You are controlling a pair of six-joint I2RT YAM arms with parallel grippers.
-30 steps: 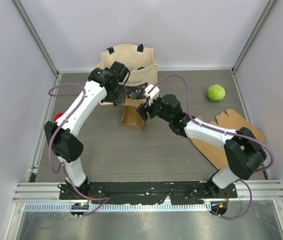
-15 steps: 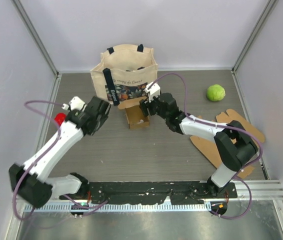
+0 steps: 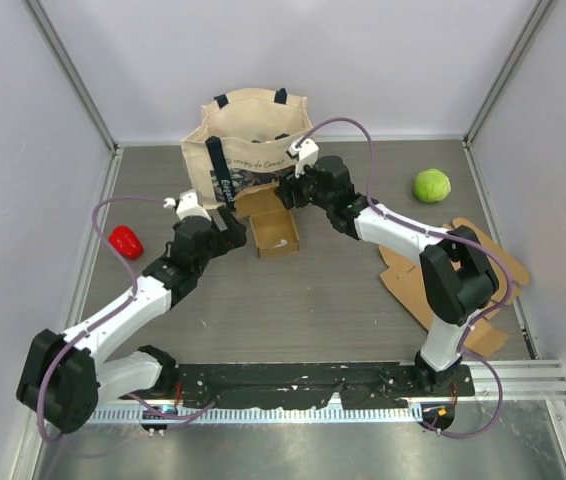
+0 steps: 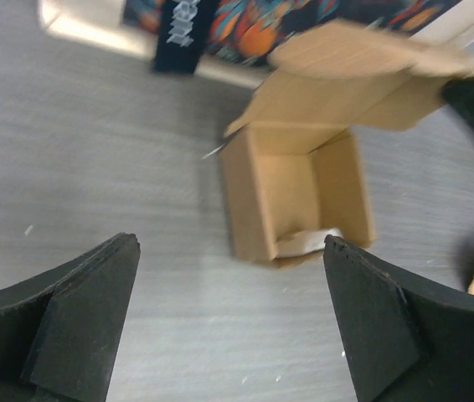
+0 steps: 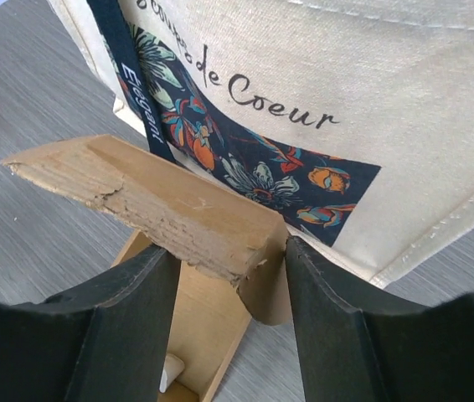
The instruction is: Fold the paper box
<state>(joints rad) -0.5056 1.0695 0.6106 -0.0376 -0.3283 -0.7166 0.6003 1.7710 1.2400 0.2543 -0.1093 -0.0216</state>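
Flap (image 5: 153,205) between right end effector's (image 5: 229,249) closing fingers, clear only wrist-side; left end effector (image 4: 230,244) spread wide, empty.

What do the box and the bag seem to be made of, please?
Box: brown cardboard, matte; the flap's torn edge shows rough, fibrous layers. Bag: probably canvas or similar cloth, cream with a printed floral panel; stitched seams and soft folds show.

Bright, even light — left wrist's paper box (image 4: 296,197) blurred.
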